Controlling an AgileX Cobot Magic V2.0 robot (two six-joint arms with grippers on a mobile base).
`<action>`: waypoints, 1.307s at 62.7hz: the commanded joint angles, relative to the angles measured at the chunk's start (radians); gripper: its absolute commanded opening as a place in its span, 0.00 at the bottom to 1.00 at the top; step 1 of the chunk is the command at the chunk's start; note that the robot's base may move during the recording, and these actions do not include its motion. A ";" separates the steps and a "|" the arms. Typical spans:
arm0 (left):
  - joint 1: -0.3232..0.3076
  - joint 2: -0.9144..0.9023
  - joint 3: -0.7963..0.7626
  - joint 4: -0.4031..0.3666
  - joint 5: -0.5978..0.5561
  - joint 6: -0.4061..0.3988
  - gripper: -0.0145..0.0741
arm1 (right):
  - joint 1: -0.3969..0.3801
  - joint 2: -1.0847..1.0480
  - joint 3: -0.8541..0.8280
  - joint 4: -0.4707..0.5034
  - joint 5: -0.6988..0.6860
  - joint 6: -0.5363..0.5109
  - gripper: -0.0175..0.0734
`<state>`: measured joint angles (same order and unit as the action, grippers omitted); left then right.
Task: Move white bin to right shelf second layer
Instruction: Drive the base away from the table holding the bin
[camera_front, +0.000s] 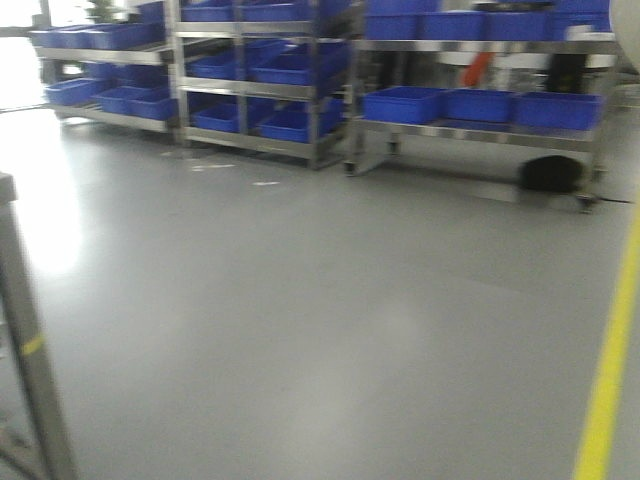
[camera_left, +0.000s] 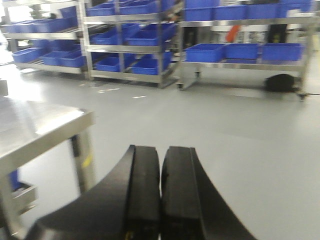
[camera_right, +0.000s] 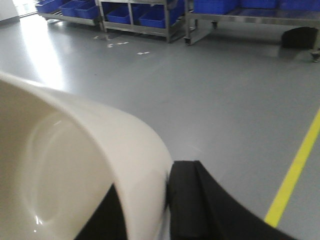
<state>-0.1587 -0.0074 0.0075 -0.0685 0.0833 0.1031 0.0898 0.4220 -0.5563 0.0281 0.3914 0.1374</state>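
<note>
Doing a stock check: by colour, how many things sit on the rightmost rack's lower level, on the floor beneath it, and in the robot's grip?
Blue crates, lower level: 3
Black object, floor beneath: 1
White bin, gripped: 1
Total: 5

One white bin (camera_right: 90, 150), three steel racks (camera_front: 480, 46).
One yellow floor line (camera_front: 608, 370); three blue crates (camera_front: 405, 103) on the rightmost rack's lower level.

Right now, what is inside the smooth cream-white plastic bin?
The cream-white plastic bin shows only bare inner wall; its floor is below the frame edge, so contents there stay unseen.
</note>
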 joint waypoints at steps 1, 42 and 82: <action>-0.003 -0.014 0.037 -0.005 -0.083 -0.004 0.26 | -0.008 0.003 -0.031 0.001 -0.102 -0.004 0.26; -0.003 -0.014 0.037 -0.005 -0.083 -0.004 0.26 | -0.008 0.003 -0.031 0.001 -0.102 -0.004 0.26; -0.003 -0.014 0.037 -0.005 -0.083 -0.004 0.26 | -0.008 0.003 -0.031 0.001 -0.102 -0.004 0.26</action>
<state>-0.1587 -0.0074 0.0075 -0.0685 0.0852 0.1031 0.0898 0.4197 -0.5563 0.0281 0.3922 0.1356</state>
